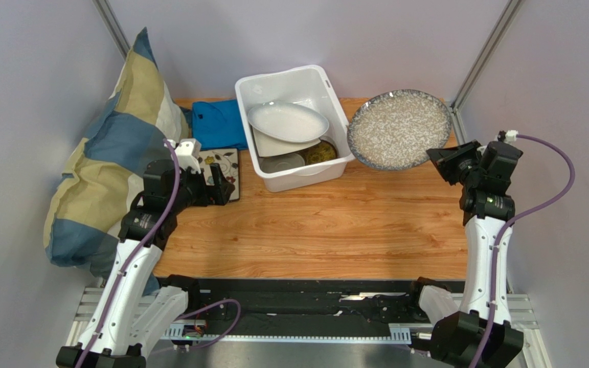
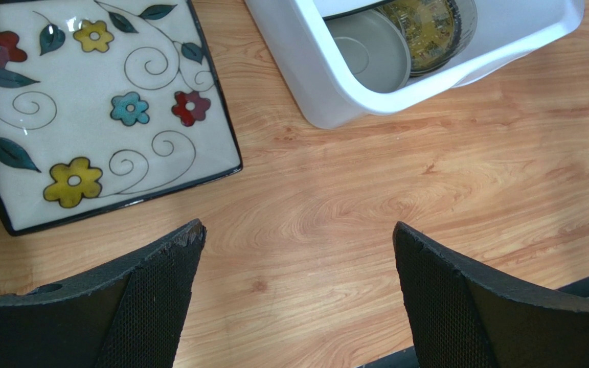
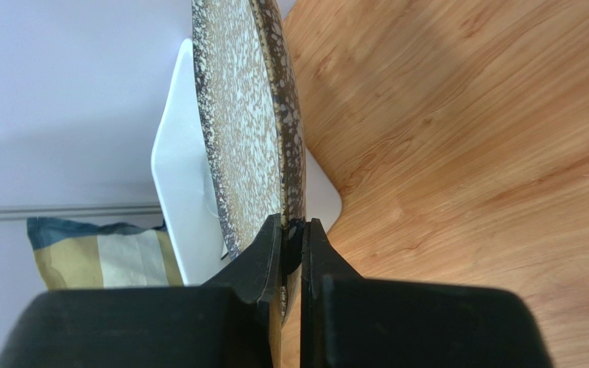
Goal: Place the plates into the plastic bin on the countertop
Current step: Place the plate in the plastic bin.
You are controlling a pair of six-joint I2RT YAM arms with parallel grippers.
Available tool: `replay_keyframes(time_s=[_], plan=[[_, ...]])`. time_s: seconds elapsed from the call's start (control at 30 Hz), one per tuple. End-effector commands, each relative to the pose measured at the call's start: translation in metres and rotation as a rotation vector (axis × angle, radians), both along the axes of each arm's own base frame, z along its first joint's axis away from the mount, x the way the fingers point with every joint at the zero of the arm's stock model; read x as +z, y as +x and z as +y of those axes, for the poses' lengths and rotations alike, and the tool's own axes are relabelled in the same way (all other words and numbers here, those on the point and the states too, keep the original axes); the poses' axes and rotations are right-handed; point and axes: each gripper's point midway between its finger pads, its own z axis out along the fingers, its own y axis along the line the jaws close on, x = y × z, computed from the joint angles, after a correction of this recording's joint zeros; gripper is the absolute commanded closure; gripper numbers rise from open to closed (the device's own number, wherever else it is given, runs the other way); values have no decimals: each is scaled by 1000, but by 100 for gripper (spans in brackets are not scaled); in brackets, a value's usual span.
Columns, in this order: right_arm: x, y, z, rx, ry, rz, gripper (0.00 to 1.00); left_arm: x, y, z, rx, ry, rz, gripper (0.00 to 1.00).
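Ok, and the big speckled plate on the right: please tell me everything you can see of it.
The speckled plate is large and round, with cream and grey-brown flecks all over and a darker rim. It looks like glazed ceramic. It is in the air above the table, tilted slightly, nearly flat. The right tool is shut on its rim, one finger on each side. Its far edge comes close to the bin; contact there I cannot tell.

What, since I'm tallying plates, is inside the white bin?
The plastic bin holds a white oval platter on top, a white plate partly under it, a small grey dish and a yellow-patterned dish at the near end. Whatever else lies beneath is covered.
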Motion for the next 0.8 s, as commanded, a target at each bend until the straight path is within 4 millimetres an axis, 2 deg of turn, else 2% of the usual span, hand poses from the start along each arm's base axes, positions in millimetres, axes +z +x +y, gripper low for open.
replay_keyframes(time_s=[0.0,0.13,0.23,0.27,0.47,0.5,0.53,0.7,0.77], plan=[[145,4,39,145,-11,-455,100,8,3,0,-4,-8,-42,4],[147,11,51,172,10,-460,100,8,4,-1,-5,-9,-44,4],[149,17,72,221,11,-457,100,8,4,-1,-6,-9,-42,4],[144,24,75,230,15,-439,100,8,3,-1,-6,-9,-42,4],[145,39,104,284,26,-445,100,8,3,-1,-7,-8,-44,4],[143,46,103,275,27,-441,100,8,3,0,-6,-8,-44,4],[142,46,119,313,37,-442,100,9,3,0,-6,-8,-46,4],[135,63,142,349,48,-424,100,8,3,0,-6,-8,-44,4],[125,71,152,363,59,-395,100,9,3,0,-4,-7,-47,4]])
